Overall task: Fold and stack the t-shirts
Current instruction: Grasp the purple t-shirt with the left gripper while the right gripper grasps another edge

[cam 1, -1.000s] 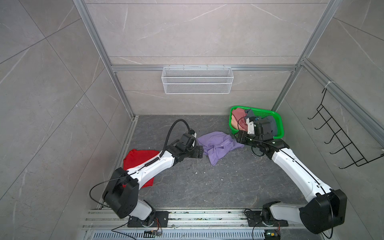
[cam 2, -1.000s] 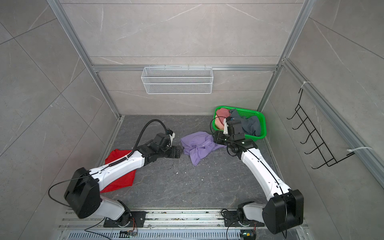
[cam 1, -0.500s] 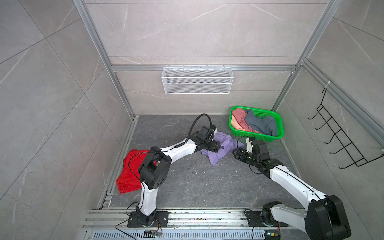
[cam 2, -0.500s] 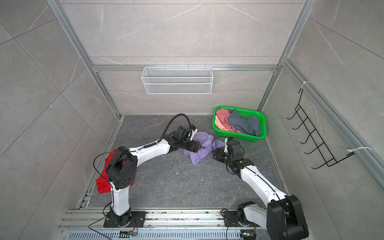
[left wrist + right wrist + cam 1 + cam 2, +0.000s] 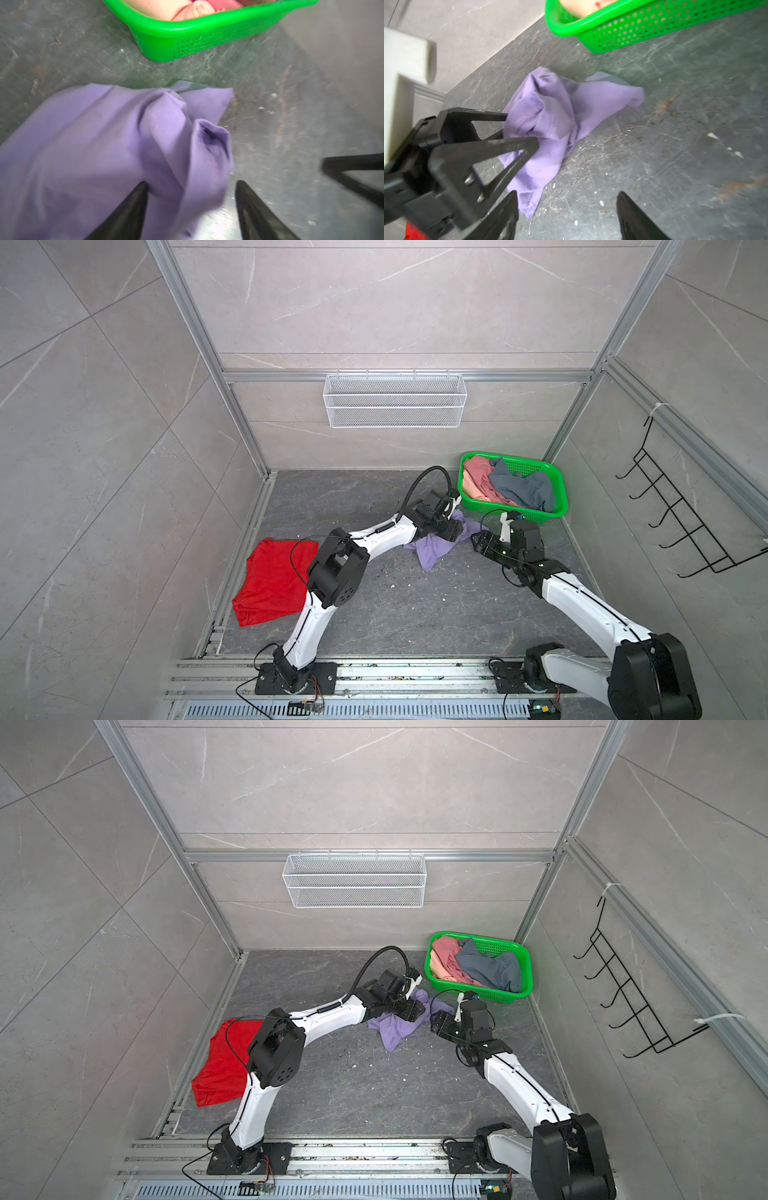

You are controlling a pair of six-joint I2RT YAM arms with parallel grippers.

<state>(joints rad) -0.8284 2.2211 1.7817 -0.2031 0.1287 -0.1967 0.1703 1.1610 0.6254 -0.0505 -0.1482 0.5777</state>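
Observation:
A crumpled lavender t-shirt [image 5: 432,551] [image 5: 395,1029] lies on the dark floor in front of the green basket. My left gripper [image 5: 456,531] [image 5: 191,187] reaches across onto its right part. The jaws stand apart astride a raised fold of the shirt [image 5: 124,145] and do not pinch it, so the gripper is open. My right gripper [image 5: 477,542] [image 5: 566,199] is open just right of the shirt [image 5: 560,116], low over bare floor. A red t-shirt [image 5: 270,580] [image 5: 224,1065] lies at the left edge. Pink [image 5: 478,472] and grey-blue [image 5: 523,489] t-shirts fill the basket.
The green mesh basket [image 5: 561,493] [image 5: 528,969] [image 5: 187,39] [image 5: 633,29] stands in the back right corner, close behind both grippers. A white wire shelf [image 5: 395,402] hangs on the back wall and a black hook rack [image 5: 681,526] on the right wall. White crumbs dot the floor.
My left arm swung right onto the lavender t-shirt, bunching it, and its jaws narrowed. My right gripper left the basket, dropped beside the shirt and opened wider.

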